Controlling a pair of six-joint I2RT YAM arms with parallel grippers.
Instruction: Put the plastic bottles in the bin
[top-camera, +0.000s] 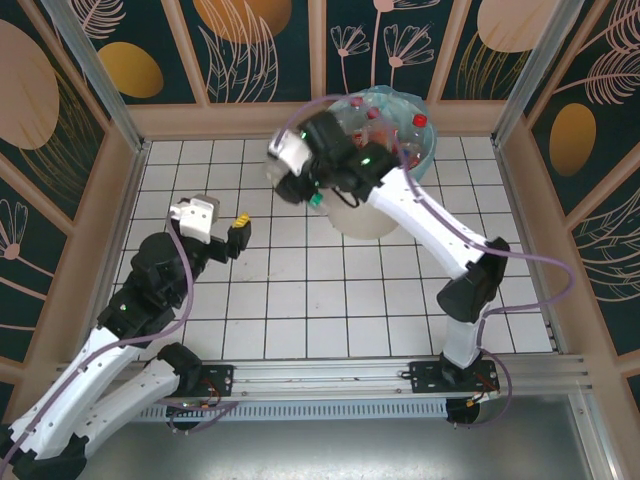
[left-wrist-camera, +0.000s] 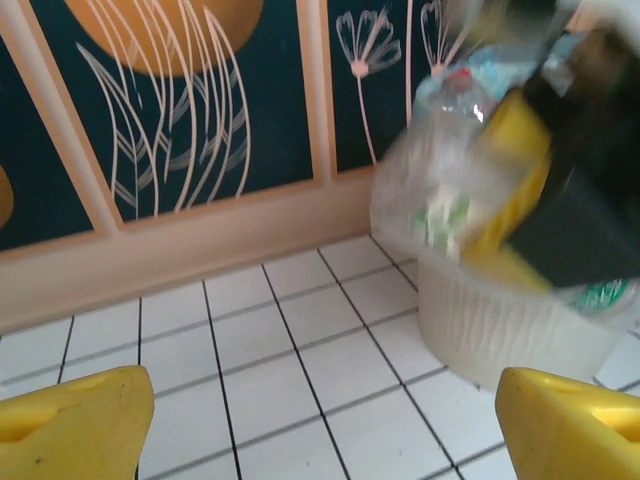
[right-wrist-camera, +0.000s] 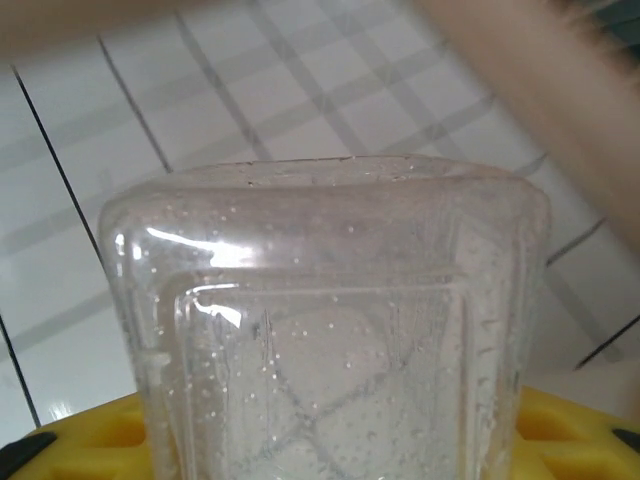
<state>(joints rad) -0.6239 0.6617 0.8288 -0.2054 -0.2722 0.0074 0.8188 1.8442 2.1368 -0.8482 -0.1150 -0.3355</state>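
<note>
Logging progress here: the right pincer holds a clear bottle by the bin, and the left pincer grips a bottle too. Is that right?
Not quite: the right pincer holds a clear bottle by the bin, but the left pincer is open and empty, as the left wrist view shows, its yellow fingers apart.

The top external camera hangs above and behind the arm bases and looks steeply down, far enough off to take in the whole tiled worktop (top-camera: 300, 310) and the patterned walls (top-camera: 260, 50) around it. The left wrist camera sits low behind the left fingers (left-wrist-camera: 75, 420), facing almost level across the tiles; the bin (left-wrist-camera: 500, 320) stands ahead and to the right of those fingers. The right wrist camera is very near its subject: a clear bottle (right-wrist-camera: 330, 330) rises just above the right fingers (right-wrist-camera: 90, 440), with blurred tiles beyond. The overhead and left wrist views share the bin, the far wall and that bottle.
</note>
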